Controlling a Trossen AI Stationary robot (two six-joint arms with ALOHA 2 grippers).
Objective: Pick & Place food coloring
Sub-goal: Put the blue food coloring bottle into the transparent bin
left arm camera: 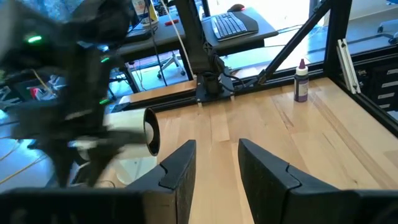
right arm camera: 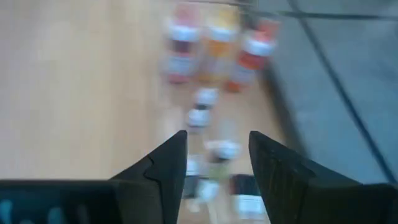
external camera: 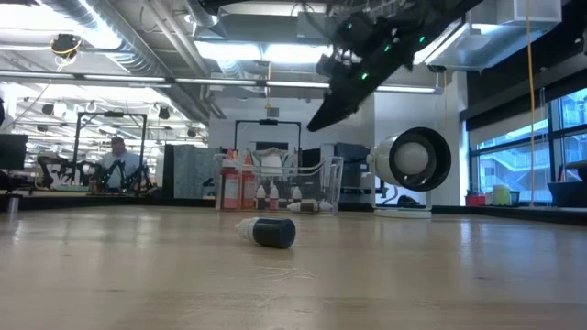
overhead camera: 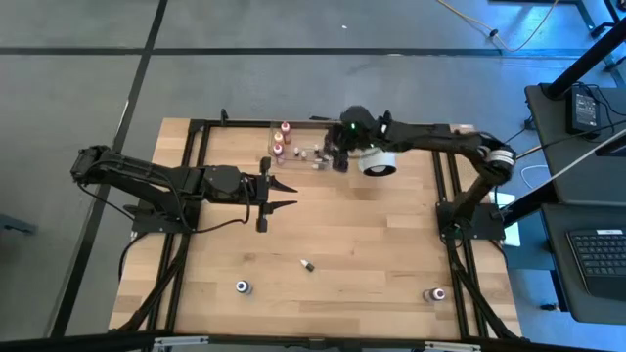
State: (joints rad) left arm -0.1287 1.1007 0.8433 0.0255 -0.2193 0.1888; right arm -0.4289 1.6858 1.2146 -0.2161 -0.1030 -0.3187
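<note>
Several food coloring bottles (overhead camera: 282,140) are in a clear tray (external camera: 312,183) at the table's far middle; in the right wrist view they are tall ones (right arm camera: 217,50) and small vials (right arm camera: 202,112). My right gripper (right arm camera: 214,137) hovers open above the vials, touching none; from overhead it (overhead camera: 337,158) is over the tray's right part. One white-capped dark vial (external camera: 268,231) lies on its side mid-table (overhead camera: 307,264). Two more bottles stand near the front edge (overhead camera: 242,286) (overhead camera: 435,293). My left gripper (overhead camera: 287,193) waits open and empty left of centre.
A big white cylinder (overhead camera: 377,164) is held sideways on a white base just right of the tray, under my right arm. A purple bottle (left arm camera: 301,82) stands near the table's black frame (left arm camera: 348,62). Bare wood spreads across the table's middle and near half.
</note>
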